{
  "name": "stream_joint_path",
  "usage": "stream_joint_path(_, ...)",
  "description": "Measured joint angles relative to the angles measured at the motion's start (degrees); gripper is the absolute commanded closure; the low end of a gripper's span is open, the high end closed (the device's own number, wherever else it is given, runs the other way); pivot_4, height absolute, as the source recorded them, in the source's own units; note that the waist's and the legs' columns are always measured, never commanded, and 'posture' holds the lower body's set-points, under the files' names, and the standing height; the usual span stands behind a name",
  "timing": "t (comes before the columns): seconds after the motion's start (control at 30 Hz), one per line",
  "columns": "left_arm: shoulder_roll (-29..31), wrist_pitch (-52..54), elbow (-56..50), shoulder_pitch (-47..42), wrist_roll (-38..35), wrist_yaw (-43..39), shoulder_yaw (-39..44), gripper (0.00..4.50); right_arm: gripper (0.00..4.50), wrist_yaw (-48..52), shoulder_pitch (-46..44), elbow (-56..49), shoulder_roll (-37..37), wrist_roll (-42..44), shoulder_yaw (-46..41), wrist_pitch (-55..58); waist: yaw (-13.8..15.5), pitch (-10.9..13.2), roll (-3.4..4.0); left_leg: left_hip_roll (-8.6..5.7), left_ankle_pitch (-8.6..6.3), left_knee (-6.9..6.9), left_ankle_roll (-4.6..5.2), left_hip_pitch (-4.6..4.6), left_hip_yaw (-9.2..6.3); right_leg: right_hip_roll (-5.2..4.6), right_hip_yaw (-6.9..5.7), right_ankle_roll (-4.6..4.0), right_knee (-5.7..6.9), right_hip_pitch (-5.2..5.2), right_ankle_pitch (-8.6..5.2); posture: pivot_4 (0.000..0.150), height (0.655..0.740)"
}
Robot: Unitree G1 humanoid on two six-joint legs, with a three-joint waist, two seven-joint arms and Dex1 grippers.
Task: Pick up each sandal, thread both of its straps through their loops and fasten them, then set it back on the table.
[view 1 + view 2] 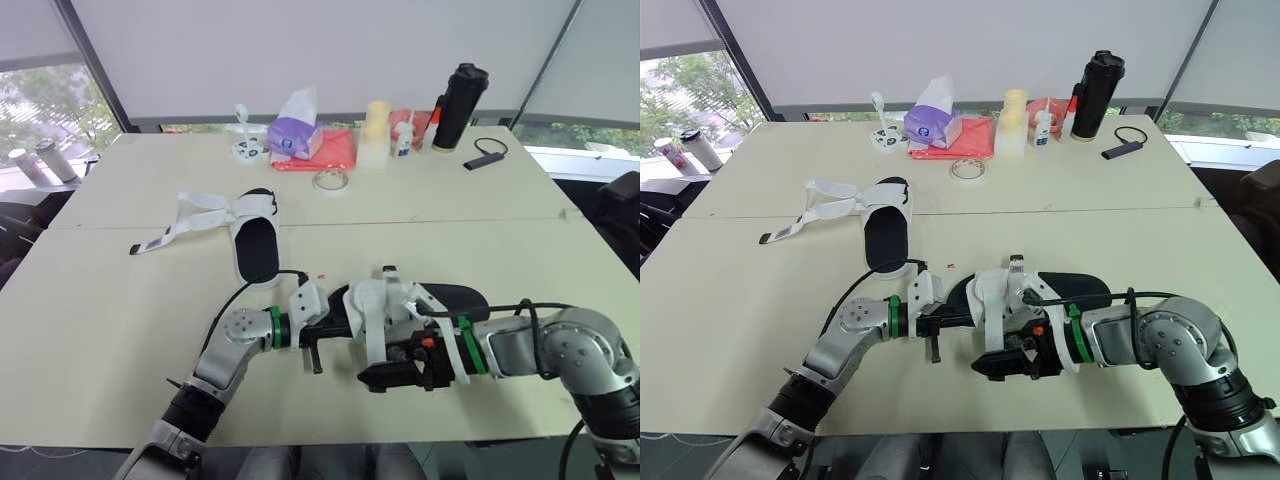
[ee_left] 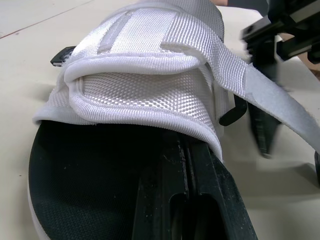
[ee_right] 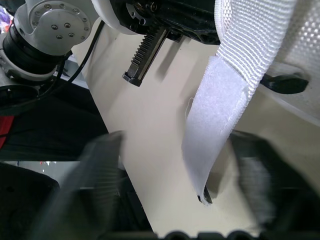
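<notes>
Now: sandal point(image 1: 448, 297) lying between both grippers at the table's point(image 1: 90, 340) near edge.
Left gripper is shut over the sole, fingertips in under the strap. Right gripper point(image 1: 400, 378) is spread wide, with a loose strap point(image 3: 215, 115) hung between its fingers, ungripped. Second sandal point(image 1: 255, 245) is laid flat further back, straps undone. Tape roll point(image 1: 330, 180), tissues point(image 1: 295, 135) and bottle point(image 1: 458, 105) are set along the far edge.

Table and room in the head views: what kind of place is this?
Probably an office or meeting room: wide pale tables, roller blinds over big windows, plus a tissue pack and black flask.
</notes>
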Motion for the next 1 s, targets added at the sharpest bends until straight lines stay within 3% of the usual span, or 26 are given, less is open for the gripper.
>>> stream_joint_path(0.13,0.01,-1.18,0.39,-0.12,0.87,0.30,-0.09,4.50,4.37,-0.47,-0.37,0.03,0.36,-0.10,-0.78,0.79,0.01,0.00,0.00,-0.01,0.00,0.00,0.00,0.00,0.00,0.00,0.00,0.00,0.00,0.00,0.00,0.150,0.7400)
stream_joint_path(0.17,0.00,-1.20,0.47,-0.17,0.88,0.35,-0.09,4.50,4.45,-0.50,-0.62,0.07,0.38,-0.11,-0.98,0.89,0.01,0.00,0.00,-0.01,0.00,0.01,0.00,0.00,0.00,0.02,0.00,0.00,0.01,0.00,0.00,0.150,0.7400)
stream_joint_path(0.6,-0.06,-2.01,2.40,-1.25,1.87,0.46,-1.16,4.50,4.45,6.37,-15.05,5.74,-2.17,-0.41,-4.08,4.17,0.10,-0.05,0.03,0.00,0.00,0.04,0.00,0.05,-0.01,0.03,0.00,-0.03,0.00,0.08,0.01,0.150,0.7400)
stream_joint_path(1.0,-0.17,-2.12,2.53,-1.36,2.01,0.77,-1.37,4.50,4.45,12.80,-23.18,16.23,0.66,-7.35,-1.16,4.34,0.13,-0.08,0.06,-0.01,0.00,0.04,-0.01,0.06,-0.04,0.02,0.00,-0.04,-0.03,0.10,0.01,0.150,0.7400)
